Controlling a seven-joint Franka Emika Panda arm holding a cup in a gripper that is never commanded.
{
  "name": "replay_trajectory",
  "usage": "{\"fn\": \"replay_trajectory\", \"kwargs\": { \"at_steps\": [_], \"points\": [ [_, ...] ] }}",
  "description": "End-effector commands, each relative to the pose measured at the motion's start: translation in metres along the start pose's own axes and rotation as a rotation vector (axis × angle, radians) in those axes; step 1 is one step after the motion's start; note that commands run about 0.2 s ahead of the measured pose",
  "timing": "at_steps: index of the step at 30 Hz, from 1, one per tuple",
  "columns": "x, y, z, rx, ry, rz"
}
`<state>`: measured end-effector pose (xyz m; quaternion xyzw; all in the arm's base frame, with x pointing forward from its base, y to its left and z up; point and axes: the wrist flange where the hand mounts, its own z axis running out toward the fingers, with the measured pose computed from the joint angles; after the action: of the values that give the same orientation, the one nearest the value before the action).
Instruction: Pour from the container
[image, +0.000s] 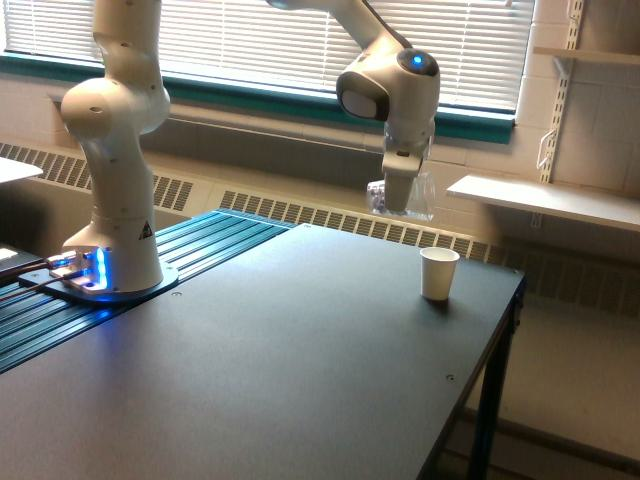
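Dark counter (300, 370) under window blinds. My fingers (398, 198) pinch the clear cup (404, 195) by its wall, in the air above the far edge, up and left of the white cup (438, 273). It seems light, thin, crushable; I grip gently.

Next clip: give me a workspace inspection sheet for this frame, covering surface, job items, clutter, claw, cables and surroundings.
Surface: dark table, bare apart from one cup.
Job's things: clear plastic cup held in the air, above and toward the exterior view's left of the white paper cup, which stands upright near the table's far right edge. Contents too blurred to tell.
Clutter: nothing seen.
Claw: claw shut on the clear plastic cup.
Cables: dark lead at the arm base, lit blue.
Surroundings: window blinds, radiator grille, wall shelves.
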<state>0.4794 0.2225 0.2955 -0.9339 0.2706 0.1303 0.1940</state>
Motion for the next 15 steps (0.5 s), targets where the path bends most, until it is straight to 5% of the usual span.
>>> {"fn": "replay_trajectory", "kwargs": {
  "at_steps": [1,15],
  "points": [
    [-0.001,-0.008,0.014,-0.024,-0.037,0.001],
    [0.010,0.001,0.038,-0.044,-0.133,0.088]
  ]
}}
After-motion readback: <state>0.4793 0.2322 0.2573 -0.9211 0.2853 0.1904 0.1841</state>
